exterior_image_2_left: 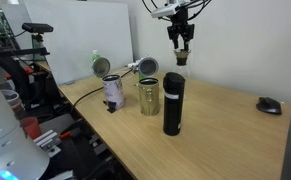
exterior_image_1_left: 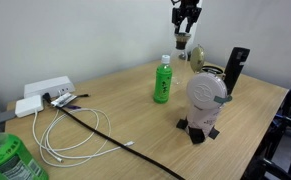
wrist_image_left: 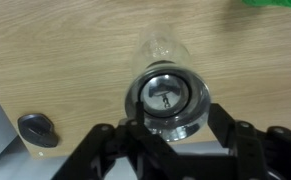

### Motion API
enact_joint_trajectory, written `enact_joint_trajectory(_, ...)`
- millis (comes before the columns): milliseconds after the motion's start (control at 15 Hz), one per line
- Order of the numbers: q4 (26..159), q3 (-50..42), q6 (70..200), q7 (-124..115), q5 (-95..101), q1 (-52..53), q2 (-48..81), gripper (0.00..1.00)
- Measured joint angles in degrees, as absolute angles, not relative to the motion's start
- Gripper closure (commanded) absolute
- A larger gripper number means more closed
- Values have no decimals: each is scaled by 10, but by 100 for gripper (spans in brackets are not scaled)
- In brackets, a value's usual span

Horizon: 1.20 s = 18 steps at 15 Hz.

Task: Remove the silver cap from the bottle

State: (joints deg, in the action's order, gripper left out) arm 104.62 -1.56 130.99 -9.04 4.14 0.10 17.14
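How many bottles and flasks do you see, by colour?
Green bottles: 2
Pale bottle: 1
Black flask: 1
Total: 4

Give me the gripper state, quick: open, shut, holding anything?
Gripper: fingers sit on either side of the cap; whether they are clamped on it cannot be told.
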Motion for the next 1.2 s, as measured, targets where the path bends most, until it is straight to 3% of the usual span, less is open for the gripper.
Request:
enact_joint_trajectory(133,1045,-17,1310,-95,41,1,171,72)
enact_joint_trajectory(333,1045,-18,1310,-99,40,1,172,77)
enact_joint_trajectory(600,1045,-19,1310,-102,40,1,176,70)
enact_joint_trajectory(867,1045,-23,1313,-104,40,1,187,70)
enact_joint_trajectory(933,1044,-24,1314,-104,40,1,188,73)
enact_joint_trajectory(1067,1044,-24,1314,-104,40,1,188,95)
enact_joint_trajectory(1200,1044,-24,1314,-105,40,1,188,100)
